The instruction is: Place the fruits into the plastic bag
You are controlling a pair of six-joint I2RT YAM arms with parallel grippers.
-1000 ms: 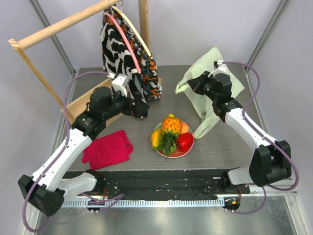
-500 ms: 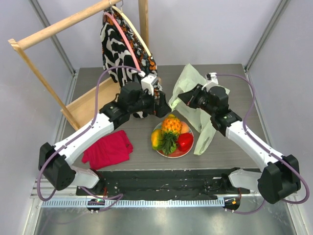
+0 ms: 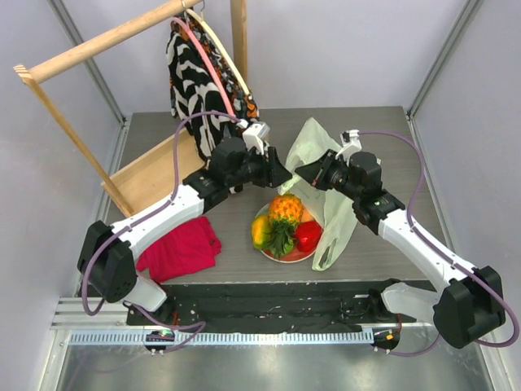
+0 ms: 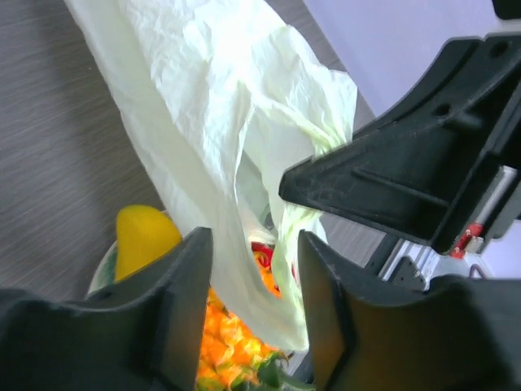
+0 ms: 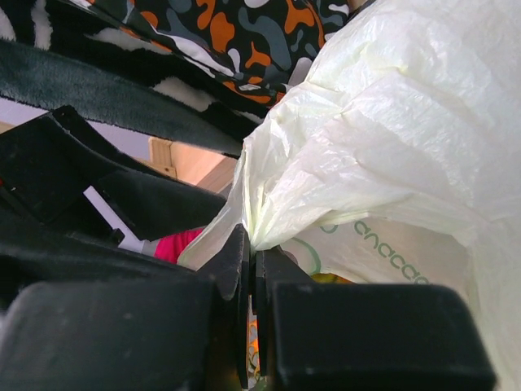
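The plastic bag [image 3: 334, 213] hangs pale yellow-green and crinkly from my right gripper [image 3: 303, 172], which is shut on its upper edge [image 5: 252, 244]. It drapes down past the right side of the red plate [image 3: 281, 255]. On the plate sit the fruits: an orange pineapple [image 3: 286, 208], a yellow mango [image 3: 260, 231], a red pepper [image 3: 307, 235] and a peach [image 3: 308, 213]. My left gripper [image 3: 279, 174] faces the right one just above the pineapple. Its jaws [image 4: 252, 269] stand apart with a fold of the bag [image 4: 203, 106] hanging between them, not pinched. Mango [image 4: 142, 236] and pineapple [image 4: 224, 342] show below.
A wooden rack [image 3: 98, 45] stands at the back left with a black-and-white patterned garment [image 3: 199, 81] hanging from it. Its wooden base [image 3: 155, 175] lies behind the left arm. A red folded cloth [image 3: 179, 248] lies left of the plate.
My left arm has swung right from the garment to the bag's upper edge, and its jaws have narrowed. The right gripper has carried the bag left, toward the plate.
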